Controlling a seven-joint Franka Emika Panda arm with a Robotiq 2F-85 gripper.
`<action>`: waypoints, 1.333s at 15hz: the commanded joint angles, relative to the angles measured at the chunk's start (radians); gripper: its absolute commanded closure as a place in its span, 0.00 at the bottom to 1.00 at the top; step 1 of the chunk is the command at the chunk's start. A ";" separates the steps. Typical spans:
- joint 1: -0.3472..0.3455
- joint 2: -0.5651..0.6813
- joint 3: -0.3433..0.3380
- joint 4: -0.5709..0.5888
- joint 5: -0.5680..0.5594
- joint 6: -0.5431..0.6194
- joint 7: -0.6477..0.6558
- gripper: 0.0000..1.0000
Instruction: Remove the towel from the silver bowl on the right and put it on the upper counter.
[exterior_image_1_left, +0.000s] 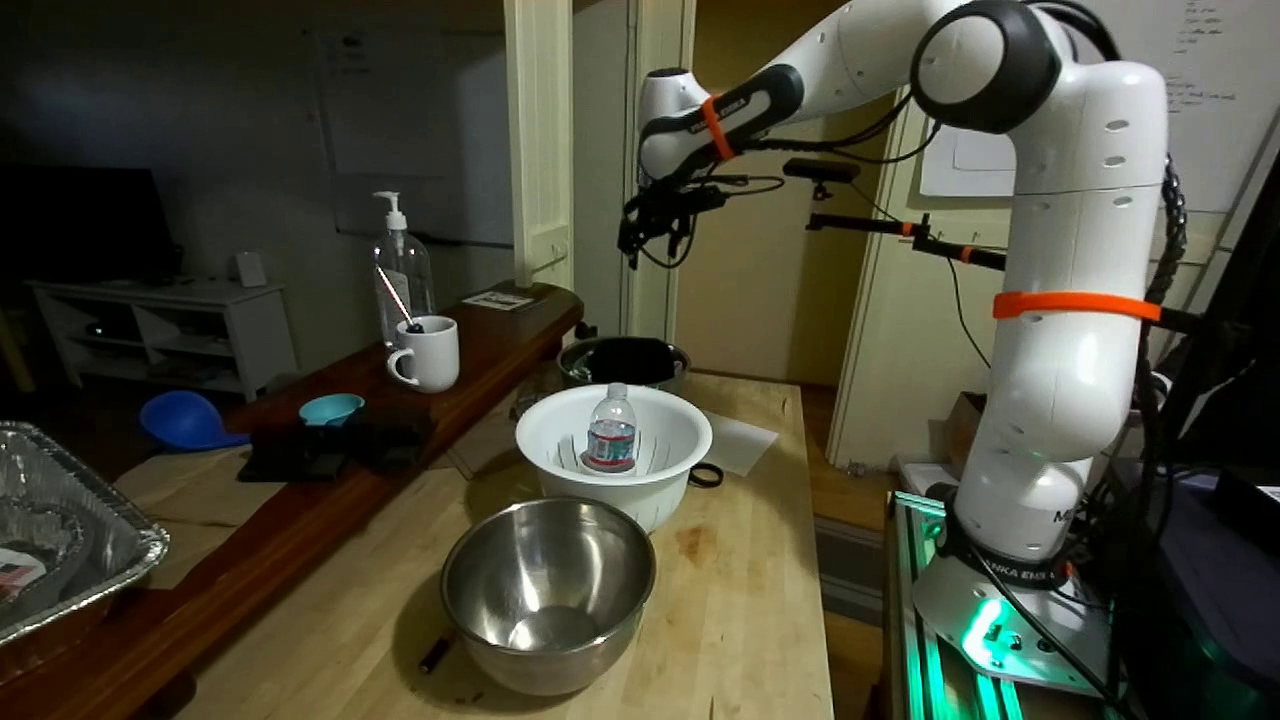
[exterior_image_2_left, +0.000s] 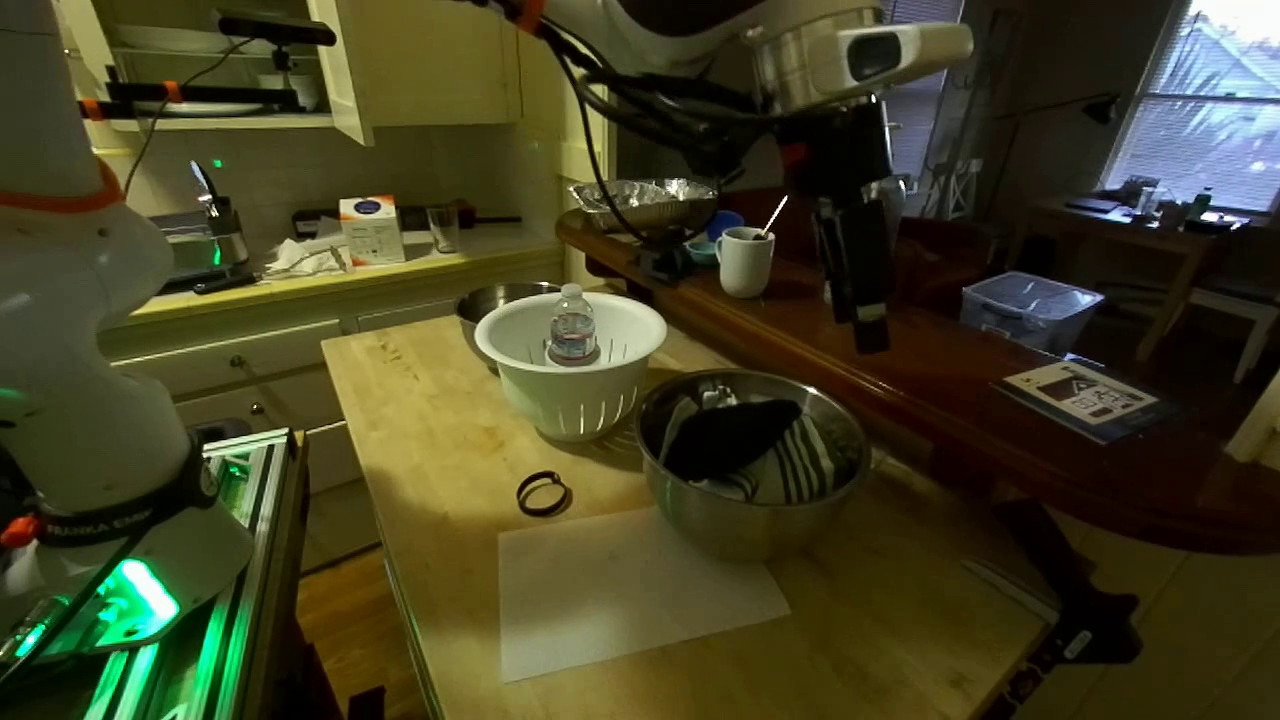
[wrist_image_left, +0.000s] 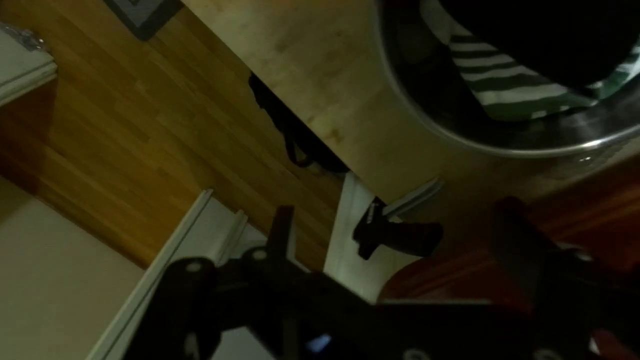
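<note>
The silver bowl (exterior_image_2_left: 740, 530) stands on the pale worktop, beside the dark-brown upper counter (exterior_image_2_left: 900, 385). The towel (exterior_image_2_left: 805, 465), white with dark green stripes, lies inside it, with a black cloth-like piece on top. In the wrist view the bowl's rim (wrist_image_left: 450, 137) and the striped towel (wrist_image_left: 515, 85) show at upper right. The bowl also shows at the back in an exterior view (exterior_image_1_left: 575, 366). My gripper (wrist_image_left: 397, 207) is open and empty, its fingers wide apart. In both exterior views it hangs above the height of the bowl and counter, near the counter's end (exterior_image_2_left: 862, 335) (exterior_image_1_left: 655, 255).
A white colander (exterior_image_2_left: 575, 410) holding a water bottle (exterior_image_2_left: 573, 330) stands next to the bowl. Another silver bowl (exterior_image_1_left: 550, 610) is beyond it. A white mug (exterior_image_2_left: 745, 265) and a leaflet (exterior_image_2_left: 1080, 395) lie on the upper counter. A black clamp (wrist_image_left: 400, 237) grips the worktop's end.
</note>
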 joint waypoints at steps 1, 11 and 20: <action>0.033 0.222 0.007 0.247 0.142 -0.140 -0.078 0.00; 0.062 0.341 0.001 0.338 0.212 -0.204 -0.007 0.00; 0.034 0.439 0.008 0.354 0.386 -0.213 0.047 0.00</action>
